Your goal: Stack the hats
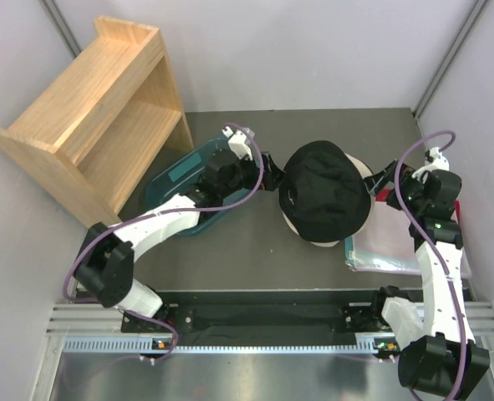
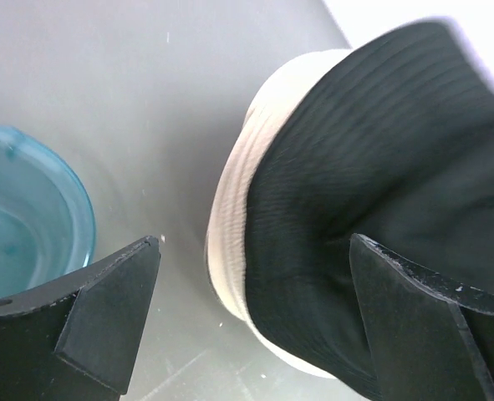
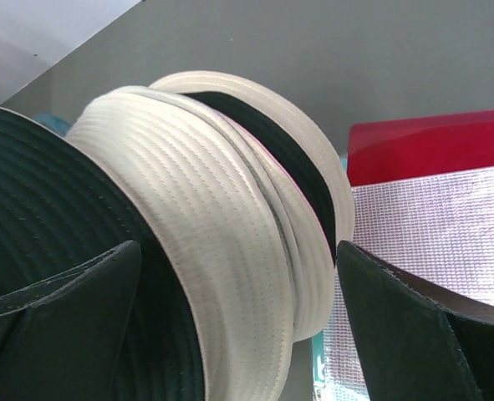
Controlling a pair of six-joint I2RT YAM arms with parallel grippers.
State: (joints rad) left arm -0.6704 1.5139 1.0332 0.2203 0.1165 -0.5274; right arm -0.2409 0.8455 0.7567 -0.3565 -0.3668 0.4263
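Overhead view. Grey table (image 1: 247,251) between pale walls; a wooden shelf (image 1: 88,117) stands at 10 o'clock. The hats (image 1: 326,209) sit in one pile at table centre: a black hat (image 1: 323,184) on top, cream brims (image 1: 322,241) showing beneath at 6 o'clock. A teal tub (image 1: 173,182) lies at the pile's 9 o'clock, a clear packet (image 1: 397,246) at its 4 o'clock. The left gripper (image 1: 270,174) is just beside the pile at 9 o'clock, the right gripper (image 1: 387,185) just beside it at 3 o'clock. No loose hat shows elsewhere.

Left wrist view. Left gripper (image 2: 255,242) jaws spread, holding nothing. The black hat (image 2: 380,150) drapes over a cream brim (image 2: 230,192) ahead; the far finger overlaps the black cloth, contact uncertain. The tub (image 2: 29,209) is at 9 o'clock.

Right wrist view. Right gripper (image 3: 238,246) jaws spread, empty. Several cream brims (image 3: 196,167) lie nested, black fabric (image 3: 29,192) at 9 o'clock, the packet (image 3: 430,142) at 3 o'clock.

Assessment. Stacking appears essentially done. Outstanding, in my judgement: confirm the top hat sits square, then clear both arms. Hat count cannot be told.
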